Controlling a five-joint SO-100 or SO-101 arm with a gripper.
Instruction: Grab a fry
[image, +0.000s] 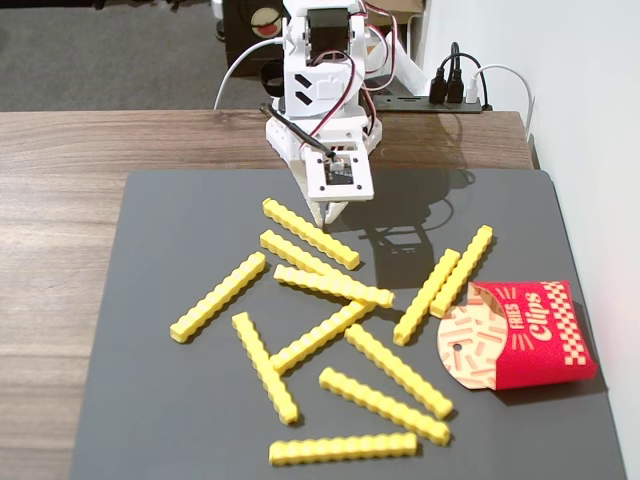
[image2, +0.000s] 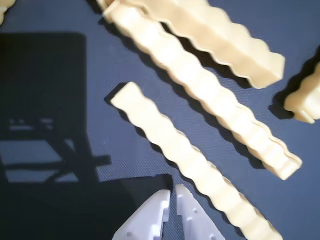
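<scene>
Several bright yellow crinkle-cut fries lie scattered on a dark grey mat. My white gripper hangs at the mat's far edge, just behind the middle of the nearest fry. In the wrist view the gripper enters from the bottom with its jaws together and nothing between them. The nearest fry lies diagonally just right of the fingertips, apart from them. Two more fries lie parallel beyond it.
A red-and-white "Fries Clips" carton lies on its side at the mat's right. The mat sits on a wooden table. A white wall runs along the right. A power strip with cables lies behind the arm's base.
</scene>
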